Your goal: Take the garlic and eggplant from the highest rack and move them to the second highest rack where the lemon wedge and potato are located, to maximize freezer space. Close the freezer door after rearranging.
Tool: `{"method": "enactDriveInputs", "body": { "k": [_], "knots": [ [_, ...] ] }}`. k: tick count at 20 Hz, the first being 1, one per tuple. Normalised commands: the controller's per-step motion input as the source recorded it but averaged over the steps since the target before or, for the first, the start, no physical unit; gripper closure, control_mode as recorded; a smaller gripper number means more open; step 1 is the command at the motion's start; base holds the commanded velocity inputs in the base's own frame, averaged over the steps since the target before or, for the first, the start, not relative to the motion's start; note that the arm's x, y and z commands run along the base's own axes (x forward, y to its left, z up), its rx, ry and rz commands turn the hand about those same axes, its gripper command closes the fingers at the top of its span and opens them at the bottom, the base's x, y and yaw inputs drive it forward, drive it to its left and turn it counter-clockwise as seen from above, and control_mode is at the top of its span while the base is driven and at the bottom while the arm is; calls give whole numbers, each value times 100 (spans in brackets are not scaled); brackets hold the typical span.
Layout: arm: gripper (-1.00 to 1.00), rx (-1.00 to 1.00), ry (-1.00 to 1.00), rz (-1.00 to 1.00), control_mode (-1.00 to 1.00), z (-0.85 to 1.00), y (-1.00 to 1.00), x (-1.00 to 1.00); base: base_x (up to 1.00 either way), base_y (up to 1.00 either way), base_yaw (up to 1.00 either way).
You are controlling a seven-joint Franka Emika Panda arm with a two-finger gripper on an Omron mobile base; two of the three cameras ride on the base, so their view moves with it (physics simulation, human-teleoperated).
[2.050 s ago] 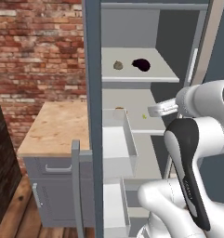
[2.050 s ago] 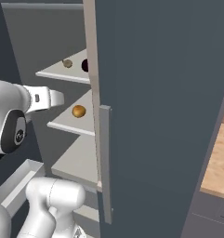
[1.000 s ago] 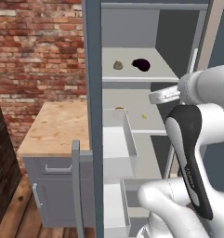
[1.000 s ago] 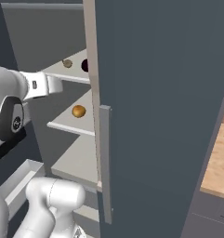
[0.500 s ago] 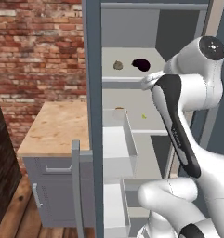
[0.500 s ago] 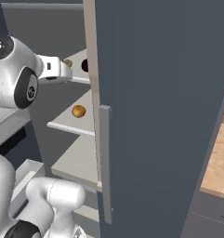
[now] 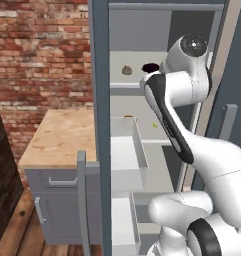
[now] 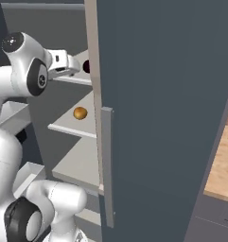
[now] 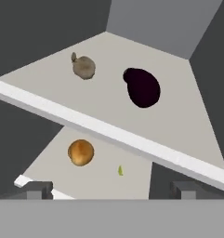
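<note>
The hand [image 9: 108,188] stands wide open and empty, touching nothing, its two dark fingertips [image 9: 35,189] far apart at the bottom of the hand view as it looks into the freezer [image 7: 142,30] from in front of the front edge of the highest rack [image 9: 108,132]. On that rack the garlic [image 9: 83,66] lies near the eggplant [image 9: 142,87], the two apart from each other. Below it, on the second highest rack [image 9: 53,158], the potato [image 9: 81,152] sits with the lemon wedge [image 9: 120,171] near it, not touching. In the right base view the hand [image 8: 73,66] hovers at the level of the top shelf, beside the closed fridge door [image 8: 167,108] with its long handle [image 8: 107,165].
</note>
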Motion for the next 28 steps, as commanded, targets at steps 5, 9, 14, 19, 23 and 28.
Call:
{"method": "enactDriveInputs", "body": {
  "k": [5,9,14,19,23,28],
  "knots": [
    [-100,-2,0,-2,-100,-1,-8,62,0,0,0],
    [-100,3,0,0,-100,3,-10,42,0,0,0],
    [-100,1,1,0,-100,0,-14,41,0,0,0],
    [-100,0,0,0,-100,0,-21,31,0,0,0],
    [-100,0,0,0,-100,0,-18,26,0,0,0],
    [-100,0,1,0,-100,-10,0,41,0,0,0]
  ]
}}
